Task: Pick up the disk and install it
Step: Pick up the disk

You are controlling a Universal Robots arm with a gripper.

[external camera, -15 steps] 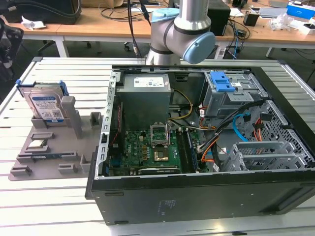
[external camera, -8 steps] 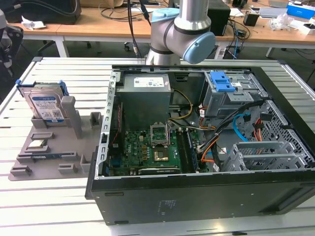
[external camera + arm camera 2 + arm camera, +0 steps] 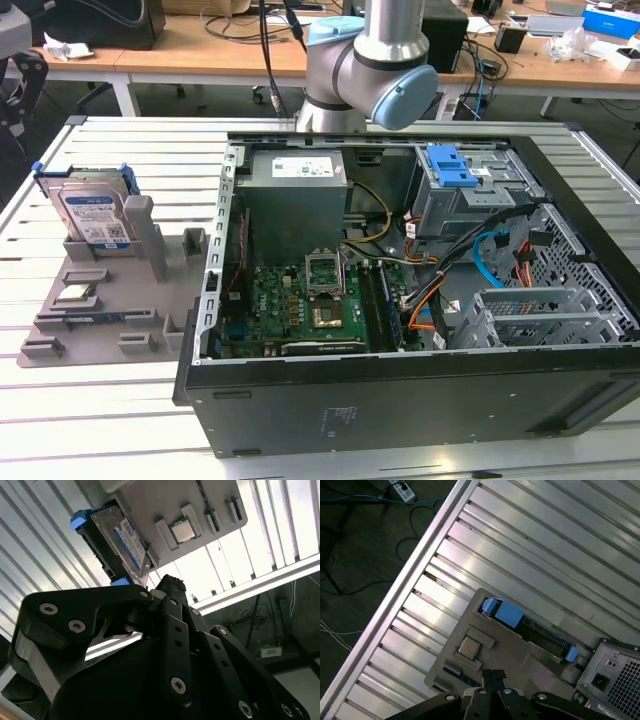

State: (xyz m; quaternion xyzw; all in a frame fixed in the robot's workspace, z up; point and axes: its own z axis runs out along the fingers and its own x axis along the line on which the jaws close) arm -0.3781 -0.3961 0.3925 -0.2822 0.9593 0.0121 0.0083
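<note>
One disk (image 3: 92, 218) stands on edge in a grey holder (image 3: 100, 322) on the desk (image 3: 100, 425), at the exterior view's left of the open computer case (image 3: 400, 405), untouched, and well apart from the arm (image 3: 370, 60). Both wrist views look down on it past the jaws, which appear closed on nothing. If they came down like that, they would likely knock the disk over instead of straddling it. A grey post (image 3: 150, 235) stands just beside the disk and a small chip (image 3: 76, 294) lies near, so an off-centre approach could strike either. Pinching only the blue bracket may let the drive tilt. Inside the case, loose cables (image 3: 480, 255) near the drive cage (image 3: 470, 190) could snag it.
</note>
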